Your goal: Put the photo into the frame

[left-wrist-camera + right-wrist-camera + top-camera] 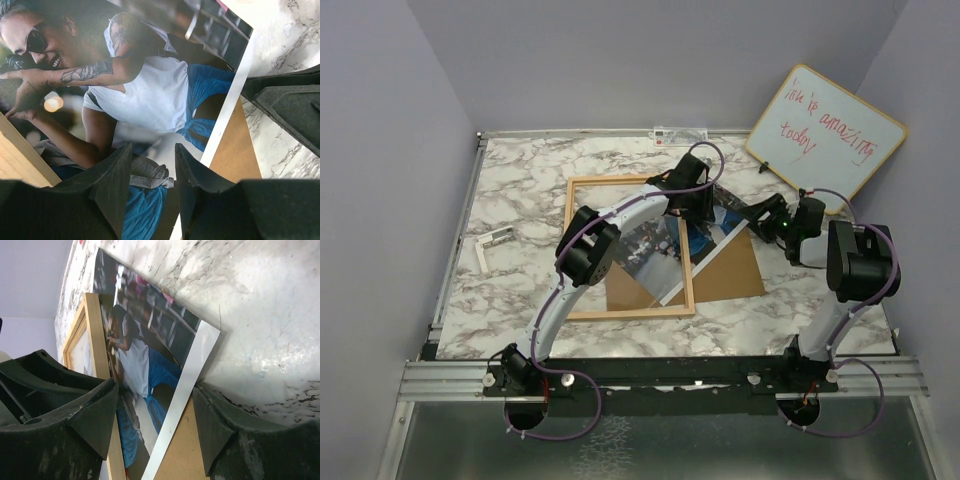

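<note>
The photo (658,256) lies tilted under the right rail of the light-wood frame (570,250), with its right part on a brown backing board (728,266). My left gripper (692,212) is open just above the photo (150,90), its fingers (117,175) over the print and nothing between them. The frame's rail (20,160) shows at lower left. My right gripper (750,216) is open and low at the photo's far right corner. Its jaws (155,387) straddle the photo's white border (187,380). The frame (95,325) and the board (185,450) show beside it.
A wood-edged whiteboard with red writing (825,135) leans at the back right wall. A small metal bracket (492,246) lies on the marble table (520,180) at left. A small white object (676,133) sits at the back edge. Walls close in on both sides.
</note>
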{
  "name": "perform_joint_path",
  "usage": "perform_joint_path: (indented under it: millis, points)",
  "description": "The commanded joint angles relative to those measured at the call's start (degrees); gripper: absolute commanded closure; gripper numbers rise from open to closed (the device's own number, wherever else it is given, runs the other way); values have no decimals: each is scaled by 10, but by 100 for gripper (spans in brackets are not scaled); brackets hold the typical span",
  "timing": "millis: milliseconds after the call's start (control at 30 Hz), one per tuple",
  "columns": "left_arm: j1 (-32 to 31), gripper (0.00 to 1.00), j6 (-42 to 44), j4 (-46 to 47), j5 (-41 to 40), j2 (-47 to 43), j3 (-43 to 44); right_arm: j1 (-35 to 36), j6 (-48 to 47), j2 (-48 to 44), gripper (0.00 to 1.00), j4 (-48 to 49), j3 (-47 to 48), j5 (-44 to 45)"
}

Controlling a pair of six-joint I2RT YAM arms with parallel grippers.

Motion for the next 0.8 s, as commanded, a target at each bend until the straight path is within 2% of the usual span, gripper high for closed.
perform_joint_path:
  millis: [0,267,400,567,767]
  points:
    - [-7,59,16,-64,-26,29,-8,3,-5,13,34,34,15,9]
    - [-7,64,17,-64,-16,26,-10,4,-9,24,38,87,28,13]
    - [-7,67,18,-64,-15,26,-11,4,-5,34,51,100,35,-21]
    - [-7,68,15,-64,-9,27,-8,9,8,59,50,99,39,-85]
    - [-7,69,13,-64,-8,25,-8,37,34,88,48,129,17,-103]
